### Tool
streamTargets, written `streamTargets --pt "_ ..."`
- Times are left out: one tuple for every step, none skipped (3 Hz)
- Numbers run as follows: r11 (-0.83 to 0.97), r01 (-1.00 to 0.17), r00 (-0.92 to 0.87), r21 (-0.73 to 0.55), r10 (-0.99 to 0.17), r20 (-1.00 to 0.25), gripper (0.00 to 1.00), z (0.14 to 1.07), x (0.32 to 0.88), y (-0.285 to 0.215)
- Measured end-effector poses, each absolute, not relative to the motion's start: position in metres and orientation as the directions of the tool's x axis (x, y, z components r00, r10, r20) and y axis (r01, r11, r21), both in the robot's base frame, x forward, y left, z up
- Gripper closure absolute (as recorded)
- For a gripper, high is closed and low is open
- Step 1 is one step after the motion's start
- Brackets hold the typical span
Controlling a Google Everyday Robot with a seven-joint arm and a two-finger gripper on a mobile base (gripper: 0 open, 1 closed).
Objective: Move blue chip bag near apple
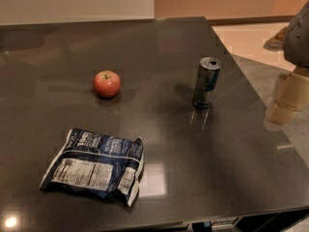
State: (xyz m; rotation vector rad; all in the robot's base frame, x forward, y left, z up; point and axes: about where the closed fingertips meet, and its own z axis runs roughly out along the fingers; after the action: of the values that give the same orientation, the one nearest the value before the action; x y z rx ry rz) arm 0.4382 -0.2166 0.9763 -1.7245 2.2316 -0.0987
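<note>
The blue chip bag (96, 166) lies flat and crumpled on the dark table (159, 47) at the front left, with its white nutrition panel facing up. The apple (106, 83) is small, red-orange and upright, and sits farther back on the table, well apart from the bag. My gripper (286, 100) hangs at the right edge of the view, over the table's right side. It is far from both the bag and the apple and touches neither.
A slim silver-blue drink can (207, 82) stands upright right of the middle, between the apple and my gripper. The table's right edge runs diagonally just behind the can. A light floor lies beyond it.
</note>
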Motion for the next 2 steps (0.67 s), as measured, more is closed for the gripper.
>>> streamTargets --pt "0.27 -0.931 -0.221 -0.246 -0.953 -0.207 0.0 0.976 0.438 -0.217" --pt "0.222 -0.947 -0.169 -0.231 -0.959 -0.229 0.0 0.977 0.438 -0.203"
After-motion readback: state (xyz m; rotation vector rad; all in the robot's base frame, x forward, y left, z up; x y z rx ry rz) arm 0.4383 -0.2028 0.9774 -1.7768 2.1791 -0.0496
